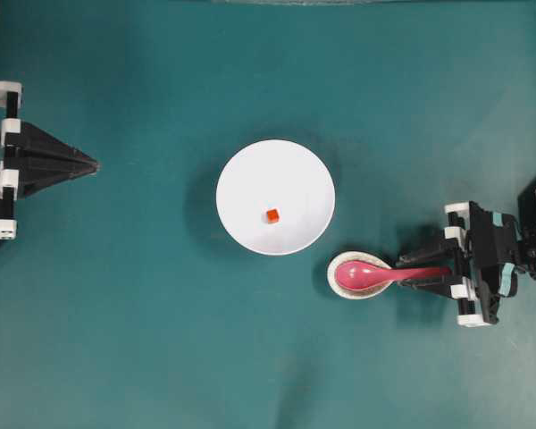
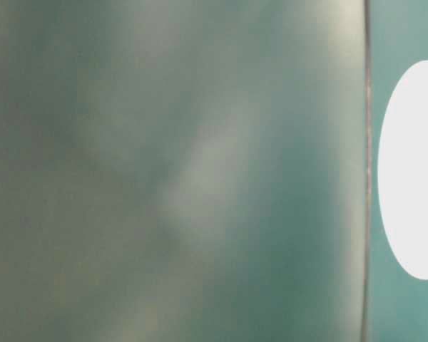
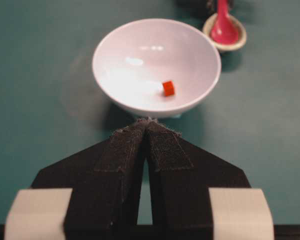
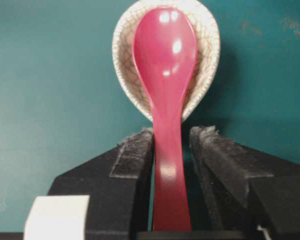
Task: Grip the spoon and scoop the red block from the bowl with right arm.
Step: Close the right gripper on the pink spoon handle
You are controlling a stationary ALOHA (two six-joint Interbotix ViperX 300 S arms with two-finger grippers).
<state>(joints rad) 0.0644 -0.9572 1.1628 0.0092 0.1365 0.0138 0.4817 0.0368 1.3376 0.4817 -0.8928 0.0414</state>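
Table-level view: mostly a blurred grey-green haze, nothing resolvable.
Bowl point(image 2: 414, 171): cut off by that view's right edge, overexposed to a flat white shape.
Spoon point(image 4: 166, 100): handle end runs off the right wrist view's lower edge.
Speckled dish point(image 3: 225, 35): top clipped in the left wrist view.

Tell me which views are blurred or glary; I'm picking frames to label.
Table-level view: mostly a blurred grey-green smear, only the bowl visible, blown out white. Left wrist view: sharp, small glints inside the bowl. Right wrist view: sharp, highlights on the spoon. Overhead: clear, evenly lit.
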